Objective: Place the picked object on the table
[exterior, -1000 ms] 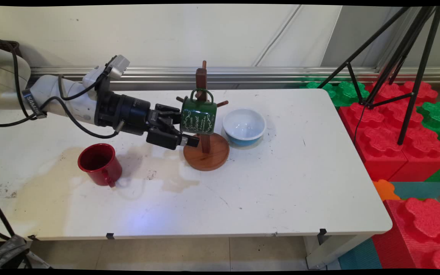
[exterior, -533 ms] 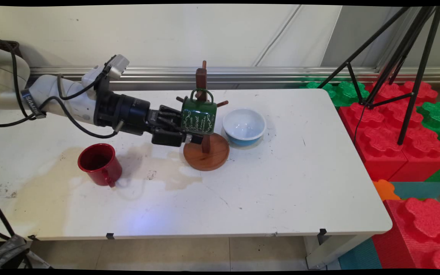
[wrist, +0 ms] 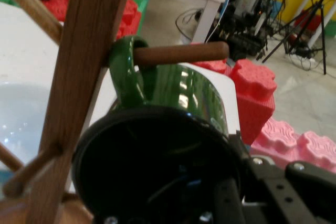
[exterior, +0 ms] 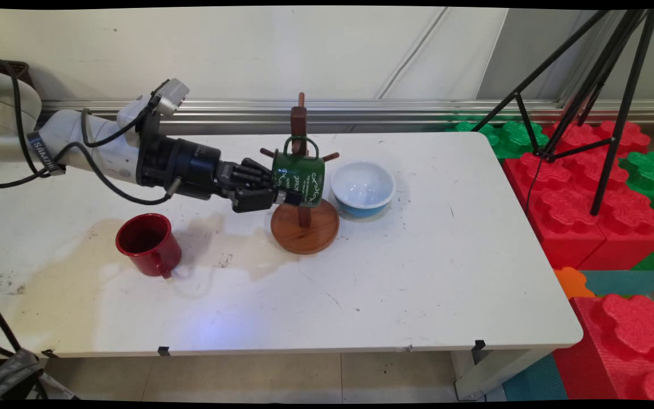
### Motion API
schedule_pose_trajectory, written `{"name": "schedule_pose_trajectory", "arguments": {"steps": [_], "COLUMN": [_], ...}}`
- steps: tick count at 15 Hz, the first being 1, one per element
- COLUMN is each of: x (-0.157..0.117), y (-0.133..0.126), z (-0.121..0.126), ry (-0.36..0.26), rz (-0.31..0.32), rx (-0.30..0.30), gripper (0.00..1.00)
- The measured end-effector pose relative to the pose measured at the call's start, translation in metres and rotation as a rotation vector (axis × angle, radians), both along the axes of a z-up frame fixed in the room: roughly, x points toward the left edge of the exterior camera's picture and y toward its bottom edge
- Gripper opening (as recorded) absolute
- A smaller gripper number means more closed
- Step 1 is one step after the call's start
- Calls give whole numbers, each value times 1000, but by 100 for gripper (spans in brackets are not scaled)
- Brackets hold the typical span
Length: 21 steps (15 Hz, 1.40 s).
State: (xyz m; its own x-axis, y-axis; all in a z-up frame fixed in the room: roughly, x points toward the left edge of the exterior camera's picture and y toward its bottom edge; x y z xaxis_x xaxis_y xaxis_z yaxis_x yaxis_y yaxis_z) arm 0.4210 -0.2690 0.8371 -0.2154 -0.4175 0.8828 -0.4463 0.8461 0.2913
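Observation:
A dark green mug [exterior: 300, 180] with white lettering hangs by its handle on a peg of the wooden mug tree [exterior: 298, 120], whose round base [exterior: 304, 228] rests on the table. My gripper [exterior: 281, 196] reaches in from the left and is shut on the mug's wall near the rim. In the hand view the green mug [wrist: 199, 98] shows its dark opening. One finger lies inside it and the other outside at the right, so the gripper [wrist: 247, 184] clamps the wall. The handle loops over the peg [wrist: 178, 53] beside the post [wrist: 84, 77].
A white bowl with a blue outside [exterior: 363, 187] stands just right of the tree base. A red mug [exterior: 148, 244] stands on a stained patch at the left. Red and green foam blocks [exterior: 588, 193] and a black tripod [exterior: 599, 85] stand off the table's right end.
The fingers, open around the green mug a second ago, have shut on its wall. The mug has tilted and shifted slightly right, and the tree base has nudged a little left.

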Motion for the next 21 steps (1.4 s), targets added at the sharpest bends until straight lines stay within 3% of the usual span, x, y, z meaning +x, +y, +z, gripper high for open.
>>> {"name": "schedule_pose_trajectory", "arguments": {"steps": [21], "x": [12], "y": [6], "z": [19], "ry": [41], "rz": [-49], "rx": [-6], "gripper": [0]}}
